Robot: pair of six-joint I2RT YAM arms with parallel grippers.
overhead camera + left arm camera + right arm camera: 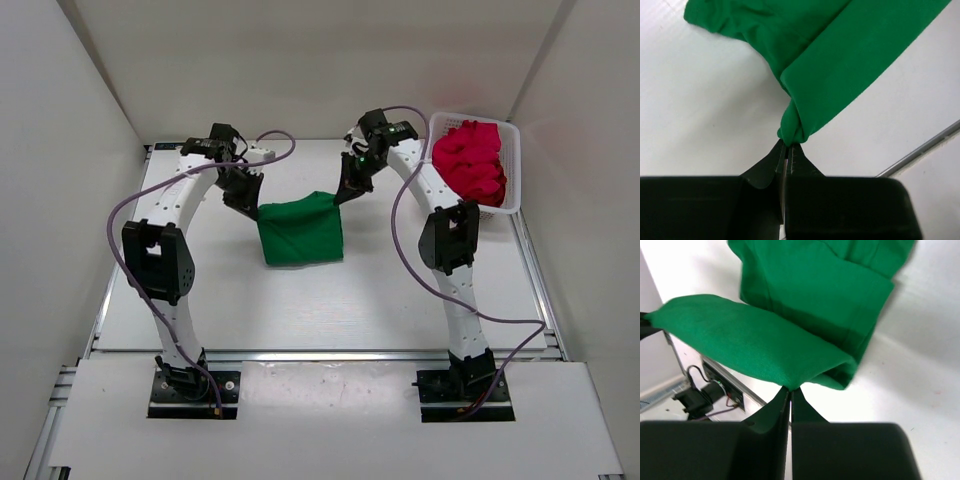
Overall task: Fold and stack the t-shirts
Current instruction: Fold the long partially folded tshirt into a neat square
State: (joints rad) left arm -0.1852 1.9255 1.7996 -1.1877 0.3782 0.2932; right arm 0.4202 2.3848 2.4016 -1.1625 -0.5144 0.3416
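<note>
Though vague overhead, left tool (787, 145) and right tool (791, 389) each clamped on green t-shirt (300, 235) up close.

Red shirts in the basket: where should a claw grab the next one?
Probably pinch a raised fold on top of the red shirts, coming straight down: walls of the basket block the sides, and the bunched cloth offers ridges.

The top view looks steeply down from above and behind the arm bases, far enough back to take in the whole table (300, 300). Each wrist view looks from close behind its own left tool (786, 150) or right tool (790, 396) toward the table. All three views share the green t-shirt (300, 235).
</note>
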